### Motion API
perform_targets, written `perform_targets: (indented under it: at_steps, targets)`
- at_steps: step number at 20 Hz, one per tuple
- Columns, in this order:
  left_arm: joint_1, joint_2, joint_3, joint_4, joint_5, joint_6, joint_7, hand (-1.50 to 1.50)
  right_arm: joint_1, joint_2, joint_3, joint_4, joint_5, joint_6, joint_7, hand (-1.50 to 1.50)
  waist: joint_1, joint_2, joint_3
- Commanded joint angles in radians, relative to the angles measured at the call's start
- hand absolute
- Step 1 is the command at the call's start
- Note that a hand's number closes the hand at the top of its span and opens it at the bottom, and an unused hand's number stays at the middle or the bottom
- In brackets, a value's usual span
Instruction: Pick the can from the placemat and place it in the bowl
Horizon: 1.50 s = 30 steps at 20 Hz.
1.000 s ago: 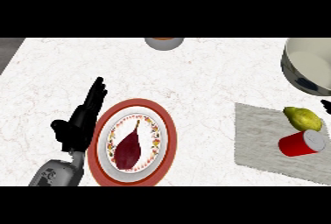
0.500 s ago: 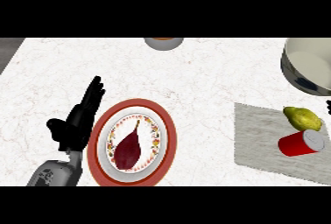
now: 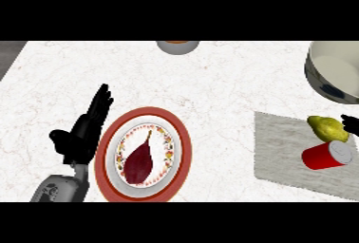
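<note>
The red can lies on its side on the grey placemat at the right, its pale end toward the right edge. The large metal bowl sits at the top right, cut off by the view's edge. Only a black tip of my right hand shows at the right edge, just above the can and beside a yellow fruit; the rest of the hand is out of view. My left hand rests open, fingers up, at the left of a plate.
A red-rimmed plate with a dark red fruit on it stands at the lower left. At the counter's top edge sits a small grey bowl. White marble counter spreads between plate and placemat.
The black tip of my right hand has come slightly further in from the right edge. The left hand, the can and the plate have stayed where they were.
</note>
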Motion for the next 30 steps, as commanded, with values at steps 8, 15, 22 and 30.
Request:
perform_targets:
  at_steps: [8, 15, 22, 30]
  targets:
    - [0.064, -0.061, -0.007, -0.06, -0.081, -0.012, 0.02, 0.0, -0.024, 0.091, -0.007, 0.063, 0.106, 0.035, -0.055, -1.5, 0.002, -0.001, 0.0]
    - [-0.022, -0.07, 0.044, -0.002, -0.075, -0.032, 0.043, 0.0, -0.096, 0.135, 0.066, 0.165, 0.376, -0.174, -0.156, -1.5, 0.005, 0.001, 0.0]
    - [-0.019, -0.108, 0.04, -0.026, -0.109, -0.026, 0.073, 0.0, -0.075, 0.156, 0.105, 0.216, 0.447, -0.174, -0.239, -1.5, 0.001, 0.0, 0.0]
    - [0.021, -0.076, 0.087, -0.013, -0.086, -0.071, 0.004, 0.0, -0.075, 0.085, 0.222, 0.179, 0.579, -0.247, -0.444, 1.5, 0.003, 0.0, 0.0]
